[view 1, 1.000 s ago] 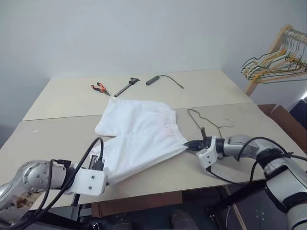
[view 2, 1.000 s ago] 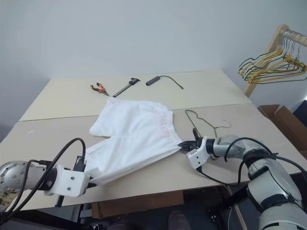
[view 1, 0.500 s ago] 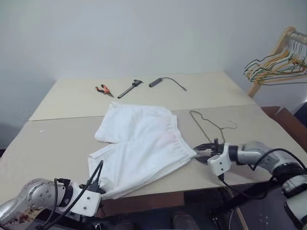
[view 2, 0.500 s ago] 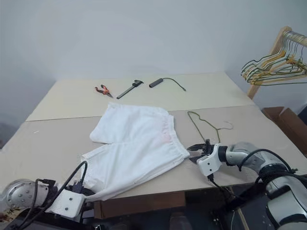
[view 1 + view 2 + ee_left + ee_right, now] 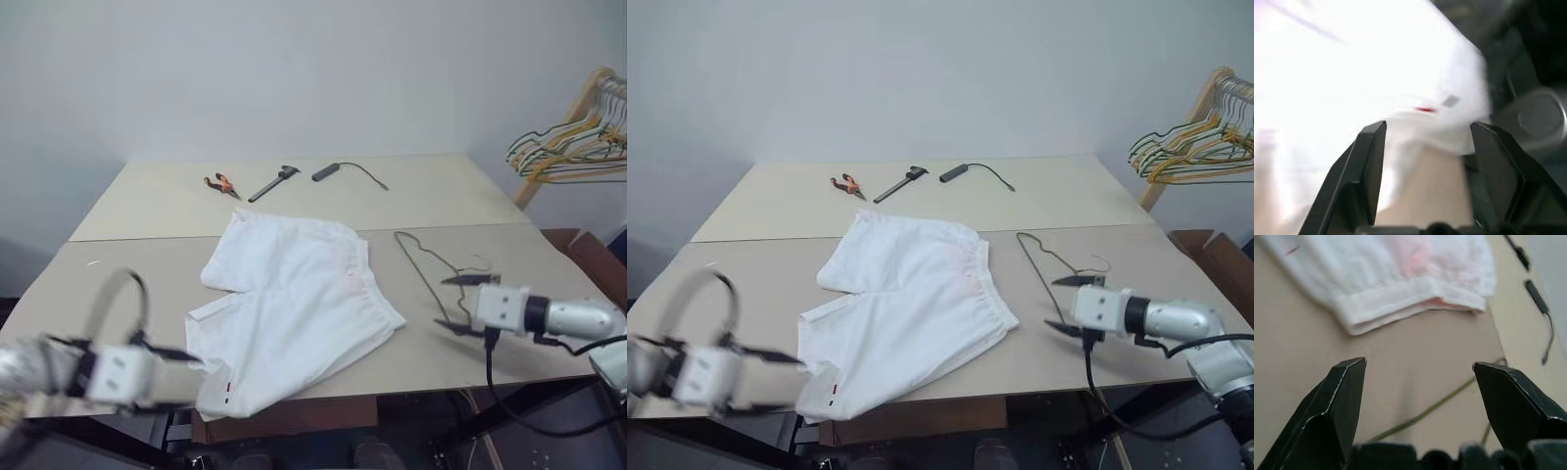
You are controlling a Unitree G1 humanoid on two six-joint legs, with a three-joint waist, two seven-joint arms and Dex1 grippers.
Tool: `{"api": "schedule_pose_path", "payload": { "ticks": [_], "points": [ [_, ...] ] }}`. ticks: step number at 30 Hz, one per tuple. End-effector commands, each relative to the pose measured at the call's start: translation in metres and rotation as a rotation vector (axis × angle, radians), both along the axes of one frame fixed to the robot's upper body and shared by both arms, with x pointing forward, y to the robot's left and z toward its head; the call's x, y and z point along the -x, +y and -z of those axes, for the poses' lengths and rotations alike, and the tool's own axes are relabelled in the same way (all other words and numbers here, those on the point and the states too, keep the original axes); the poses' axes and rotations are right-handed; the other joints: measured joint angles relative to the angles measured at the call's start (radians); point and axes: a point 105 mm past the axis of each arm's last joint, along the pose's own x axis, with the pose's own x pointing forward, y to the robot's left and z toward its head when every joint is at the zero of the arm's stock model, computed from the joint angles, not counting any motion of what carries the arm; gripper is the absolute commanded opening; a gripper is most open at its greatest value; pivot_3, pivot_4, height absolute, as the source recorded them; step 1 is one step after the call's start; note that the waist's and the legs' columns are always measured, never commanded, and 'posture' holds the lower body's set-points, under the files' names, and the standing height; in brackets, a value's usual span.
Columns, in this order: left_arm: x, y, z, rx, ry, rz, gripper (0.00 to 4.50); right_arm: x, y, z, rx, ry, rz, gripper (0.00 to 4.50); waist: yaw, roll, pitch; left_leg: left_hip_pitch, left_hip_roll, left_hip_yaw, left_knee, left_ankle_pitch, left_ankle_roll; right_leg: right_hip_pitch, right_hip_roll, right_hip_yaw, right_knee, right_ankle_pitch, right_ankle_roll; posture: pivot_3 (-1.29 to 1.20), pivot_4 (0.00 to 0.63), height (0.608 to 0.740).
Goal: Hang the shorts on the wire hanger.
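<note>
1. Shorts (image 5: 294, 304) lay flat mid-table (image 5: 147, 264), white, thin, crumply, pink tint at waistband, tiny red mark near front hem.
2. Left gripper (image 5: 774, 382) hovered low at near table edge, just off that hem, fingers spread, holding nothing.
3. Right gripper (image 5: 458, 304) hung level over near right of table, pointing toward waistband, fingers wide apart, empty.
4. Hanger (image 5: 431, 264): thin dull wire, lying flat beside waistband, between shorts and right gripper.
5. Pliers (image 5: 222, 183), dark tool (image 5: 272, 182) and corded stick (image 5: 338, 170) lay at far side.
6. Earlier: both grippers pinched shorts' edges; since then released and drawn outward.
</note>
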Motion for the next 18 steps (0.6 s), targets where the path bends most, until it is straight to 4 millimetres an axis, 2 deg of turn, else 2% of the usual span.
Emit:
{"api": "schedule_pose_path", "payload": {
  "ticks": [1,3,6,10,14,18],
  "points": [
    [0.008,-0.017,-0.035,0.158,0.056,0.065,2.96,-0.007,-0.006,-0.019,-0.168,0.043,0.115,4.04,0.000,0.002,-0.001,-0.003,-0.001,0.000,0.000,-0.001,0.000,-0.001,-0.001,0.000,-0.001,0.001,0.002,-0.05,0.000,0.740],
    [0.002,-0.023,-0.050,0.235,0.064,0.039,2.96,-0.014,-0.019,-0.009,-0.138,0.095,0.232,4.04,0.000,0.002,0.000,-0.006,-0.002,0.001,0.000,-0.002,0.000,-0.004,0.001,0.000,-0.001,0.003,0.008,-0.05,0.000,0.740],
    [-0.011,-0.037,-0.066,0.336,0.051,-0.015,2.96,-0.020,-0.038,0.010,-0.038,0.175,0.395,4.04,0.006,0.001,0.000,-0.009,-0.002,0.003,0.000,-0.002,-0.001,-0.007,0.005,-0.003,-0.001,0.002,0.006,-0.05,0.000,0.740],
    [-0.032,-0.066,-0.088,0.505,0.078,-0.093,2.96,-0.019,-0.061,0.038,0.075,0.325,0.627,4.04,0.011,0.003,0.001,-0.022,-0.001,0.001,0.006,-0.002,-0.001,-0.019,0.009,-0.004,0.003,0.003,0.004,-0.05,0.000,0.740],
    [-0.040,-0.085,-0.091,0.552,0.114,-0.108,2.96,-0.013,-0.060,0.057,0.055,0.468,0.715,4.04,0.004,0.003,0.001,-0.023,-0.001,0.000,0.008,-0.002,-0.001,-0.018,0.012,-0.003,0.003,0.005,0.003,-0.06,0.000,0.740],
    [-0.040,-0.090,-0.089,0.551,0.129,-0.104,2.96,-0.014,-0.059,0.065,0.010,0.537,0.762,3.12,-0.002,0.002,0.001,-0.022,0.000,0.000,0.008,-0.002,-0.001,-0.018,0.014,-0.002,0.002,0.005,0.004,-0.06,0.000,0.740]
  ]
}}
